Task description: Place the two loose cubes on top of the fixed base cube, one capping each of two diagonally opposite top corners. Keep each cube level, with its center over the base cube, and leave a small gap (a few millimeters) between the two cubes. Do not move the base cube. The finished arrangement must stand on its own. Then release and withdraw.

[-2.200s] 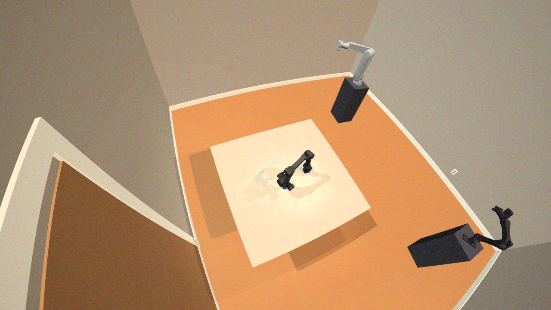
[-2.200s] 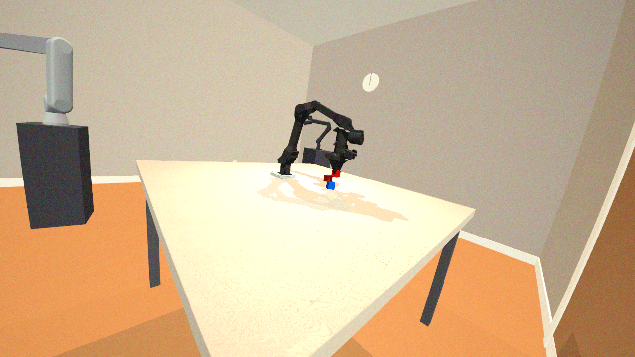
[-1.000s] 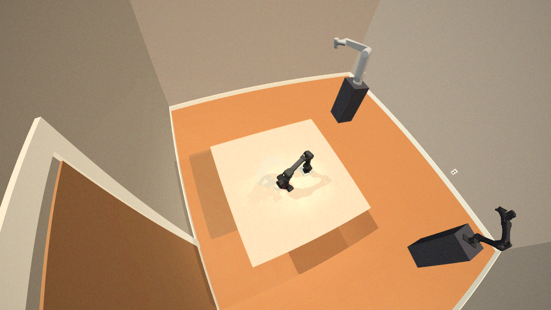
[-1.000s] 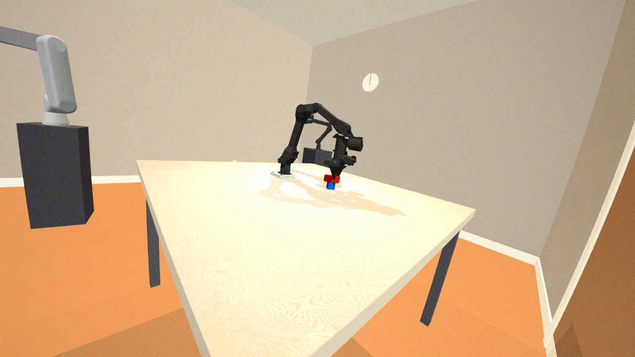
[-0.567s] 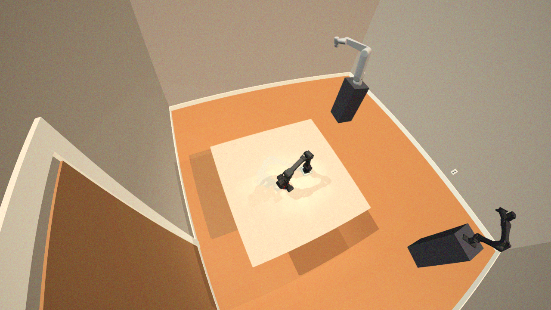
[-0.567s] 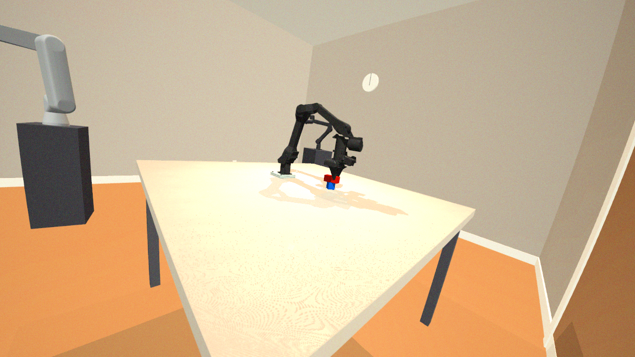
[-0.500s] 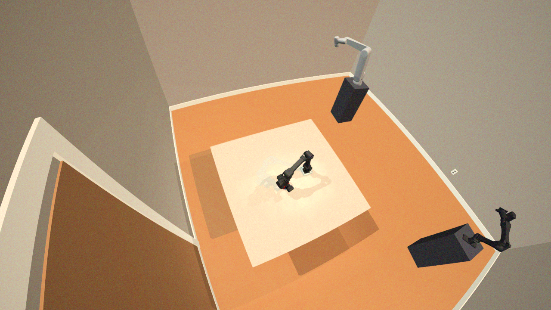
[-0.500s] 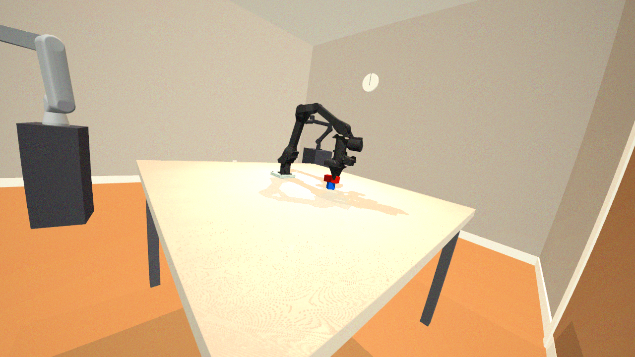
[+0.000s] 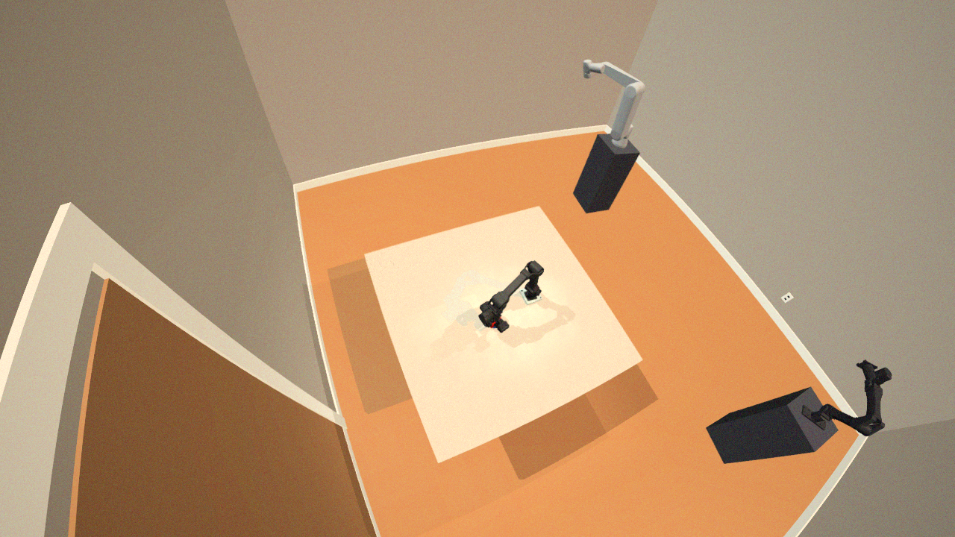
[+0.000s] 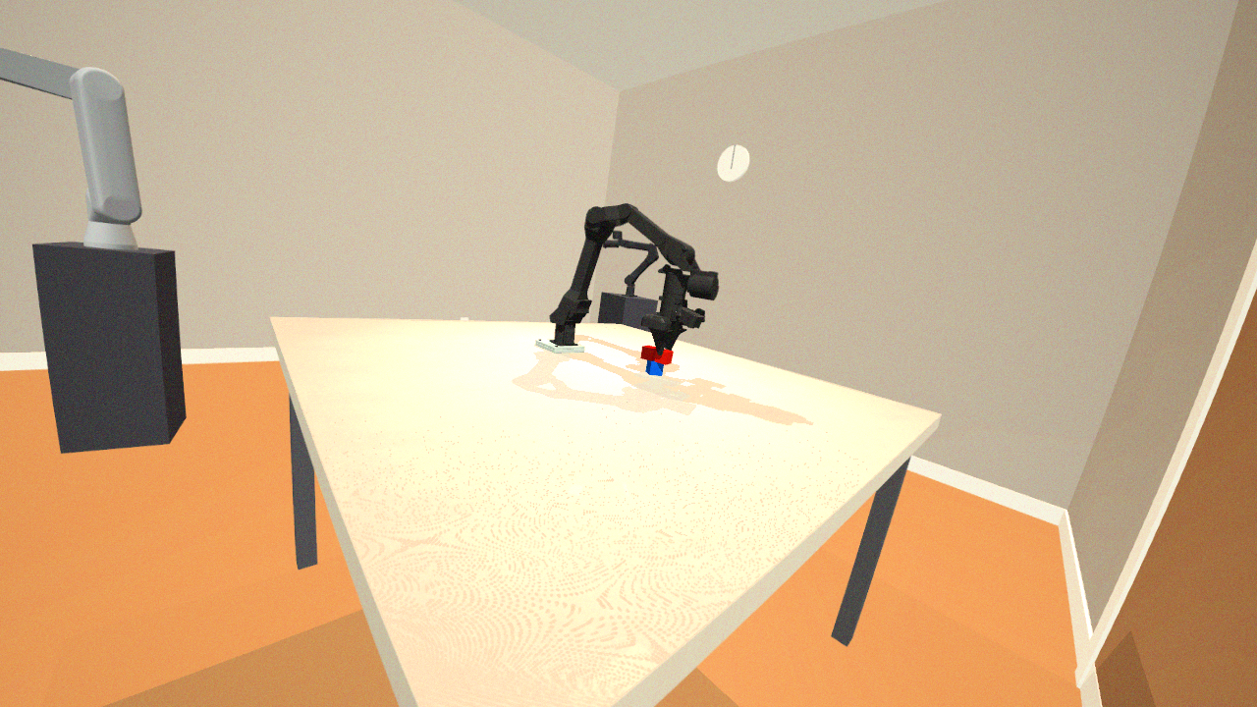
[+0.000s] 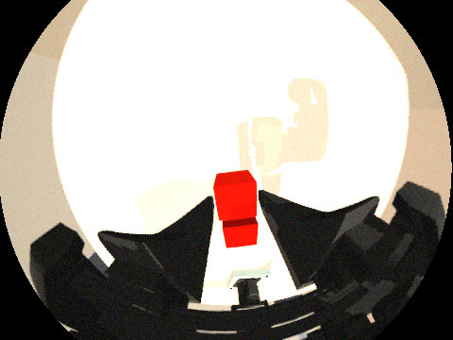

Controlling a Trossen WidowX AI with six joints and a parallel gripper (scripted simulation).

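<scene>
The blue base cube (image 10: 654,368) stands on the table beneath both red cubes; it is hidden in the wrist view. One red cube (image 10: 668,355) (image 11: 236,202) lies between my fingertips, over one side of the base cube. The other red cube (image 10: 647,353) (image 11: 241,235) rests over the side nearer the arm's base. Both look level. Their gap and exact corner overlap cannot be told. My gripper (image 11: 236,195) is slightly open, with a thin gap showing between each finger and the cube. In the top view only a bit of red (image 9: 493,324) shows under the gripper.
The arm's base plate (image 10: 560,347) (image 9: 530,298) is fixed to the pale table (image 9: 427,394) (image 10: 527,527). A grey arm (image 9: 626,110) and another black arm (image 9: 872,400) stand on dark pedestals away from the table.
</scene>
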